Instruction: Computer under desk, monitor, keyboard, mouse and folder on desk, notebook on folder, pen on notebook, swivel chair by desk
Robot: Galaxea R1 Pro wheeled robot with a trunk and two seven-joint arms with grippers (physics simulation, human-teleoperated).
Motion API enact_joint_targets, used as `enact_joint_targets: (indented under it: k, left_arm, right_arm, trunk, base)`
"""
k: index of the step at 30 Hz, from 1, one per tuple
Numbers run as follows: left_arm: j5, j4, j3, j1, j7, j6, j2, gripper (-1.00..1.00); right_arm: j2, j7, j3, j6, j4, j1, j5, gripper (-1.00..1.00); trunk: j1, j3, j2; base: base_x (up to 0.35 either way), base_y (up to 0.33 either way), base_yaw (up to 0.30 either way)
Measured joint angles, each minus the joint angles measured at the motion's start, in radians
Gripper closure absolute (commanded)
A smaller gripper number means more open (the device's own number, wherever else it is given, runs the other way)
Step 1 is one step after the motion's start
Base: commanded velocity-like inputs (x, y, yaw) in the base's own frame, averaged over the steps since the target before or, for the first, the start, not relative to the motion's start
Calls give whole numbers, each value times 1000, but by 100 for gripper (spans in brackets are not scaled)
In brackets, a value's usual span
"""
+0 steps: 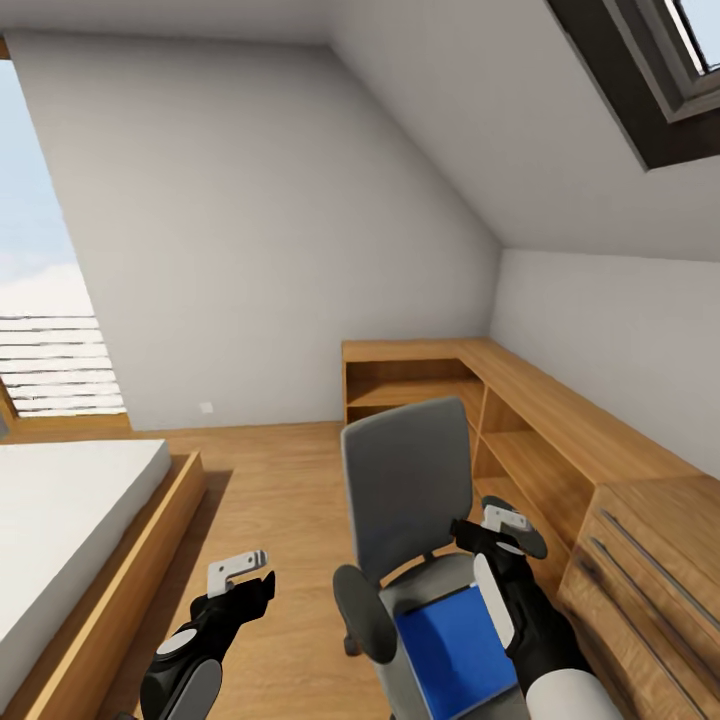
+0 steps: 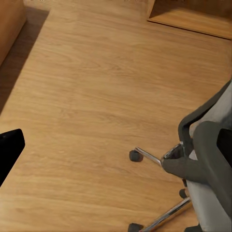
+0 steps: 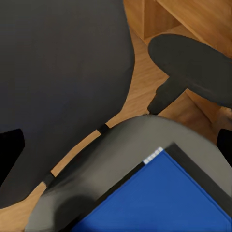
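The swivel chair [image 1: 405, 480] stands just in front of me, its grey back upright and its black armrests [image 1: 362, 612] at either side. The blue folder [image 1: 455, 650] lies flat on its seat; the right wrist view shows the folder [image 3: 164, 198] close up. My right gripper [image 1: 505, 527] hovers open over the seat's right side, above the folder's far edge, with its fingertips [image 3: 10, 145] wide apart and nothing between them. My left gripper [image 1: 240, 572] hangs open over bare floor to the left of the chair, whose castors [image 2: 135, 155] are below it. The desk and the other task things are out of view.
A low bed [image 1: 70, 500] in a wooden frame lies at the left. Light-wood shelving [image 1: 520, 400] runs along the right wall, ending in a drawer chest [image 1: 650, 560] close to my right arm. Wooden floor [image 1: 270, 480] stretches between bed and chair.
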Motion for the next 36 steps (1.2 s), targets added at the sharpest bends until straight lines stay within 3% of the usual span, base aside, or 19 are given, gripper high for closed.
enact_joint_targets:
  k: [5, 9, 16, 23, 29, 36]
  left_arm:
    - [2, -1, 8, 0, 0, 0, 0, -100]
    - [6, -4, 37, 0, -1, 0, -3, -100]
    - [7, -5, 59, 0, -2, 0, -3, -100]
    - [8, -5, 60, 0, -1, 0, -3, -100]
    - [7, -5, 57, 0, 0, 0, -5, -100]
    - [4, -4, 56, 0, 2, 0, -5, -100]
  right_arm:
    - [-1, 11, 3, -33, 45, 0, 1, -100]
    - [-4, 34, 3, -96, 112, 0, 8, -100]
    - [-44, 151, 4, -265, 319, -8, 56, -100]
    - [-84, 230, 4, -420, 509, -50, 65, -100]
    - [-108, 242, 2, -461, 653, -118, 67, -100]
    - [-109, 240, 3, -443, 679, -145, 67, -100]
  trunk:
    - [0, 0, 0]
    - [0, 0, 0]
    - [27, -22, -49]
    - [54, -44, -98]
    - [77, -63, -140]
    - [104, -85, -189]
  base:
    - [24, 0, 0]
    - [5, 0, 0]
    - [1, 0, 0]
    - [0, 0, 0]
    - [0, 0, 0]
    - [0, 0, 0]
